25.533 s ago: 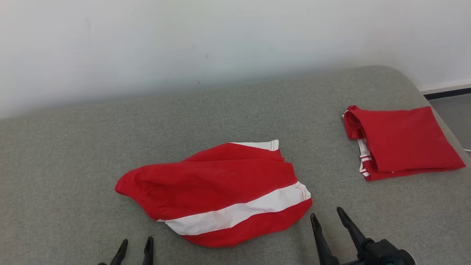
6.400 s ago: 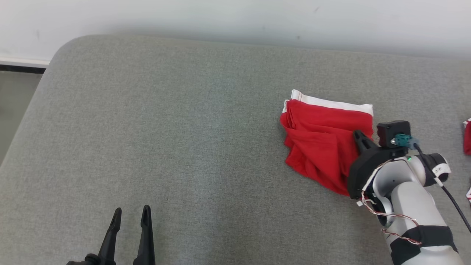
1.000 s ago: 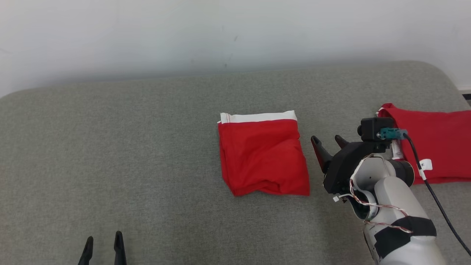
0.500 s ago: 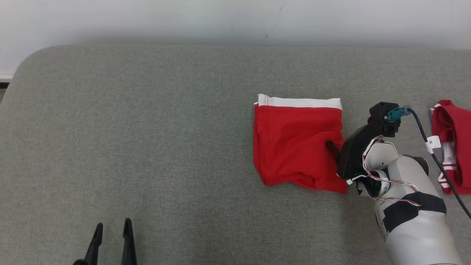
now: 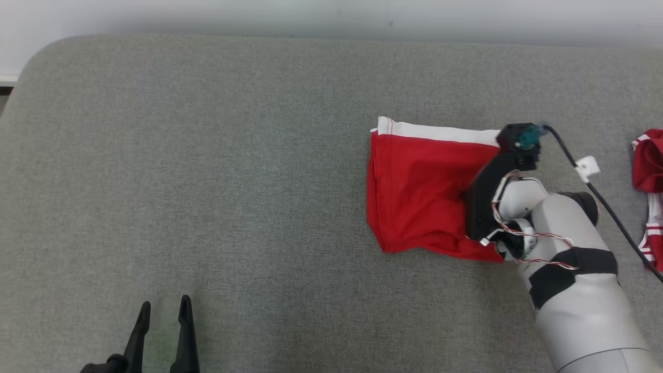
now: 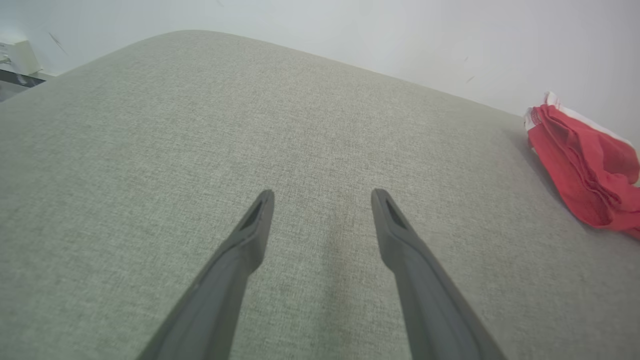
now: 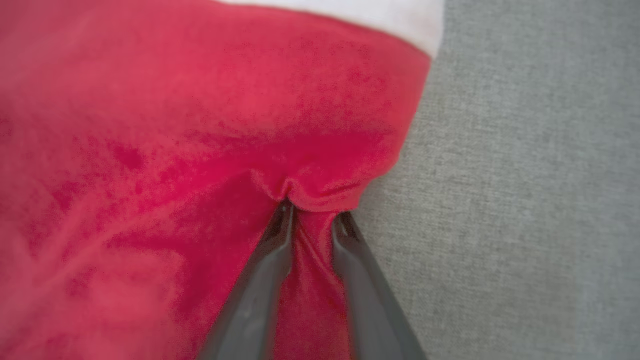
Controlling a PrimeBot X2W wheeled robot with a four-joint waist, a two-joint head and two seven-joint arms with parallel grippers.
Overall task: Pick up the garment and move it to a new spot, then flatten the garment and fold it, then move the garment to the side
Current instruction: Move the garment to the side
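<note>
The garment (image 5: 419,191) is a folded red bundle with a white band along its far edge, lying on the grey cushion (image 5: 233,155). My right gripper (image 7: 312,212) has its fingers pinched on a bunched fold at the garment's right edge, with red cloth squeezed between them. In the head view the black wrist (image 5: 489,181) covers those fingers. My left gripper (image 5: 163,311) hovers open and empty over bare cushion at the lower left, far from the garment. In the left wrist view the left gripper (image 6: 322,195) points across the cushion, with the garment (image 6: 580,160) at the right edge.
A second red garment with white stripes (image 5: 647,171) lies at the cushion's right edge. A white wall (image 5: 311,13) runs along the back. The cushion's rounded corner (image 5: 31,62) drops off at the far left. A black cable (image 5: 595,191) trails from the right wrist.
The right gripper has moved left onto the garment's right edge and closed on a fold, bunching the cloth. The head camera has shifted. The left gripper stays open.
</note>
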